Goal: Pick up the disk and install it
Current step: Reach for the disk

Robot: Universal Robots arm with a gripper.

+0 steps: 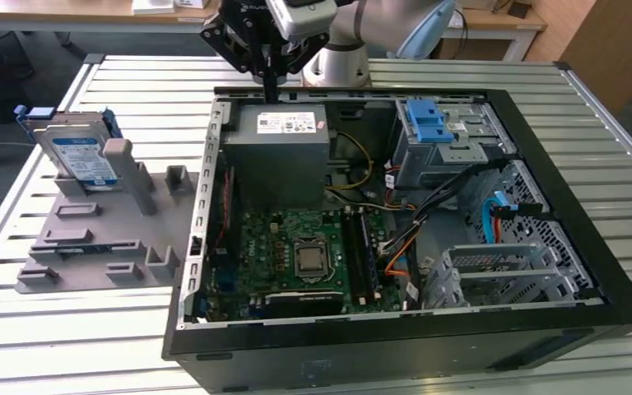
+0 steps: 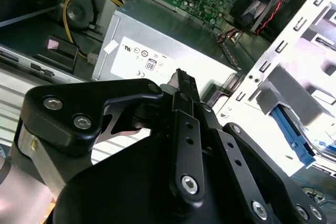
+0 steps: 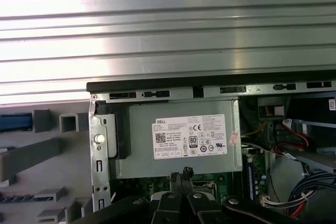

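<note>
The tool (image 1: 270,81) hangs empty, fingers pressed together, just above the power-supply box (image 1: 277,169) — the disk (image 1: 82,160) stands untouched in its grey holder (image 1: 85,239), well apart from it, nothing installed yet.

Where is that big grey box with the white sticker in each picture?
Exterior view: the grey box sits in the case's far corner, near the end effector.
Second wrist view: grey box just beyond the end effector.
First wrist view: grey box between case wall and end effector.
Shared landmark: its white sticker.
</note>
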